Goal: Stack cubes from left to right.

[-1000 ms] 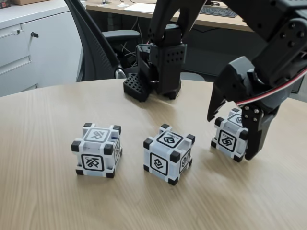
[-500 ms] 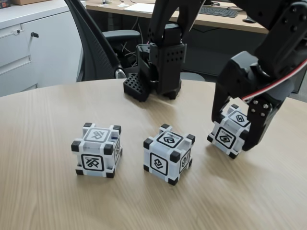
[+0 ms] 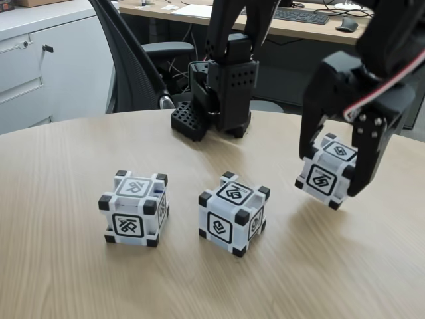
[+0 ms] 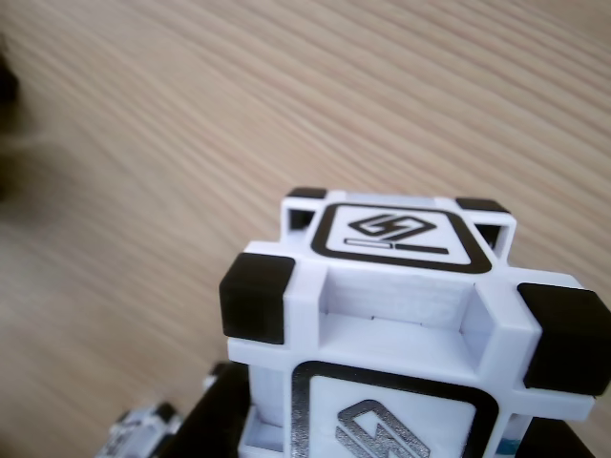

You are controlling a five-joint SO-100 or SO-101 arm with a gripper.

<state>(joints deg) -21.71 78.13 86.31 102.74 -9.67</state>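
In the fixed view, the right cube (image 3: 327, 174) is gripped between the two black fingers (image 3: 315, 129) of the gripper (image 3: 334, 174) and is held tilted, just clear of the table (image 3: 66, 279), with a faint shadow beneath it. The fingers are closed against opposite sides of this cube. The left cube (image 3: 134, 209) and the middle cube (image 3: 234, 212) are seen resting on the wooden table, apart from each other and from the raised cube, in a rough row. The arm base (image 3: 222, 90) is mounted at the far edge of the table, with an office chair (image 3: 143, 60) behind it. In the other view, the held cube (image 4: 401, 324) is shown close up against the wood grain, one glyph face turned upward in the picture.
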